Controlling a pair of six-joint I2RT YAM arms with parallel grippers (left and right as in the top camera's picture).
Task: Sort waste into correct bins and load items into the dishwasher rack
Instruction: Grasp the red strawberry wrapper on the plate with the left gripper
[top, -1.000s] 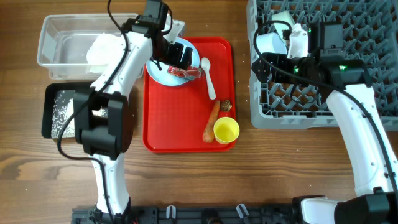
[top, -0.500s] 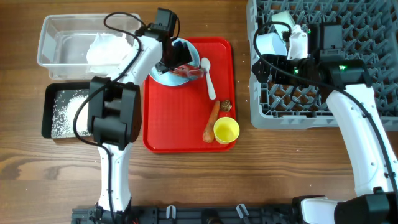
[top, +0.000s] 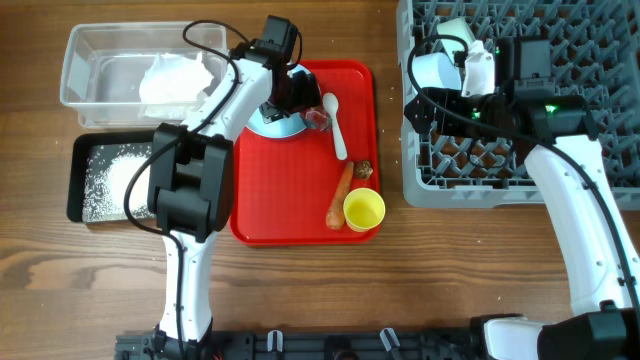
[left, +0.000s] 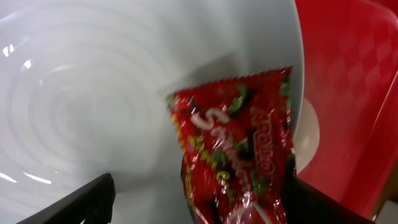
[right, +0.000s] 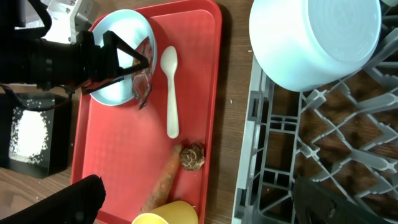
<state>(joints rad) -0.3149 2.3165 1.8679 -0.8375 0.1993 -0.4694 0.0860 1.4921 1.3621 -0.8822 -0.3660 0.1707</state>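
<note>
The left gripper (top: 299, 92) now sits further right over the plate (top: 268, 122), above its right edge rather than its middle. The left arm (top: 190, 190) now lies further right too: its elbow is off the black tray (top: 75, 180), so the rice (top: 110, 178) shows across nearly the whole tray instead of only its left part. The forearm now covers less of the tub (top: 70, 70), and more of the tissue (top: 175, 78) is visible. The wrapper (left: 239, 155) lies slightly further right, at the plate's right rim, and less of the plate is visible under the arm.
</note>
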